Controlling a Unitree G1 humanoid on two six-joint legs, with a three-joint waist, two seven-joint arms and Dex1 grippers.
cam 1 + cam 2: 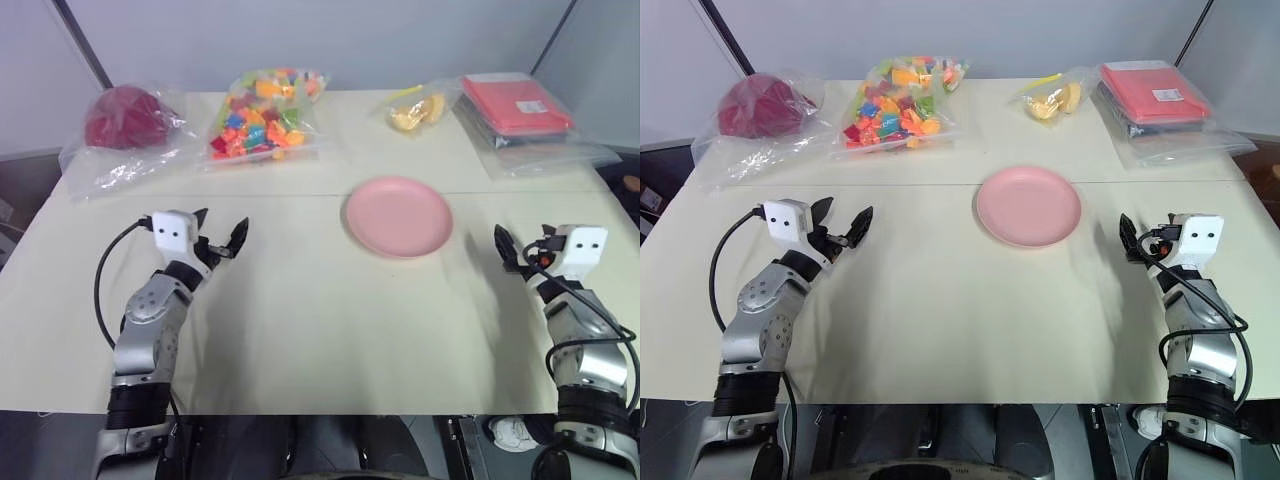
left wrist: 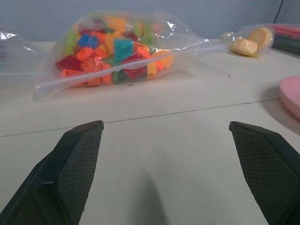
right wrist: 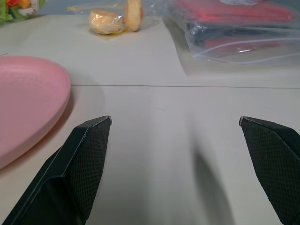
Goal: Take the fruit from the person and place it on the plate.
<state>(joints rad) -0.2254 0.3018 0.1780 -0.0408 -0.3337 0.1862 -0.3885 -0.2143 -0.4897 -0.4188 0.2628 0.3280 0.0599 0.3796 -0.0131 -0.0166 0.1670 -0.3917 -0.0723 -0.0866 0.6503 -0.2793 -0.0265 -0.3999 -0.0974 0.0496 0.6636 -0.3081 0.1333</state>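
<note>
Left eye view — the plate (image 1: 399, 216) lies flat (round, no long axis), both end effectors spread wide.

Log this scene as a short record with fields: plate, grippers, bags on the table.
plate: pink plate, nothing on it, on the table right of centre
left gripper: open, holding nothing
right gripper: open, holding nothing, beside the plate
far edge, left to right: bag with a dark red lump; bag of coloured blocks; bag of yellow-orange pieces; red packet
</note>
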